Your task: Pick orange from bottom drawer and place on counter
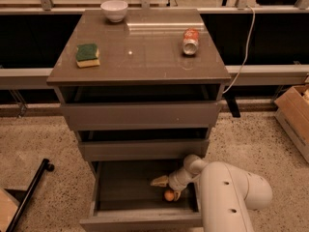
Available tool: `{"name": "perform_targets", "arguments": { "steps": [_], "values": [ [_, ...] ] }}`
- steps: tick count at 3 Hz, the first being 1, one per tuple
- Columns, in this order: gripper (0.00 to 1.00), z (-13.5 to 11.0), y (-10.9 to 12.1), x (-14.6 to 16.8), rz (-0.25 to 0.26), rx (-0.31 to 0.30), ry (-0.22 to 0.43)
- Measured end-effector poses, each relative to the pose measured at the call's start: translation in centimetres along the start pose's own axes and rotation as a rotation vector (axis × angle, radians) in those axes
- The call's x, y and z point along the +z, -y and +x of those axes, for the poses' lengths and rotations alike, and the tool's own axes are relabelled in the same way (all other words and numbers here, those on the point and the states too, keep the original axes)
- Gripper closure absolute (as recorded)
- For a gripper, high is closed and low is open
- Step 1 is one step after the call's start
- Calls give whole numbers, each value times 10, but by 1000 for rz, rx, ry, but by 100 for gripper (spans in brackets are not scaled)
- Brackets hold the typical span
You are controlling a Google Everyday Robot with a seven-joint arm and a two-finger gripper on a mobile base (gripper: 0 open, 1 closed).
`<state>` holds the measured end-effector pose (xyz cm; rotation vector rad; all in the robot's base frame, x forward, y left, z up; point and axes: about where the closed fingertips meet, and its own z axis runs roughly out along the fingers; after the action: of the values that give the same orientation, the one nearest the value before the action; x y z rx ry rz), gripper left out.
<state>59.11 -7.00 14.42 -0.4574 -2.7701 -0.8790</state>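
Note:
The bottom drawer [140, 220] is pulled out, with a grey inside. The orange [169, 195] is a small ball lying on the drawer floor at the right. My gripper [165, 189] reaches down into the drawer from the right and is open. One pale finger [159, 181] points left just above the orange, and the other finger sits right beside the orange on its right. The orange lies between them, resting on the floor. The counter [140, 52] is the glossy grey-brown cabinet top.
On the counter are a green and yellow sponge [87, 55], a white bowl [114, 9] and a red-orange soda can [190, 41] on its side. My white arm [231, 192] fills the lower right. A cardboard box [294, 115] stands at the right, and a black rod [29, 192] lies at the left.

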Motion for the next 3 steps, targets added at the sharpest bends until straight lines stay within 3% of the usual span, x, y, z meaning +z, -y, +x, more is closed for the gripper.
{"name": "perform_targets", "arguments": {
  "steps": [1, 2, 3],
  "values": [
    [48, -4, 7, 5, -3, 44, -8],
    [72, -7, 11, 7, -6, 65, -11],
    [99, -6, 6, -11, -18, 66, 30]
  ]
}}
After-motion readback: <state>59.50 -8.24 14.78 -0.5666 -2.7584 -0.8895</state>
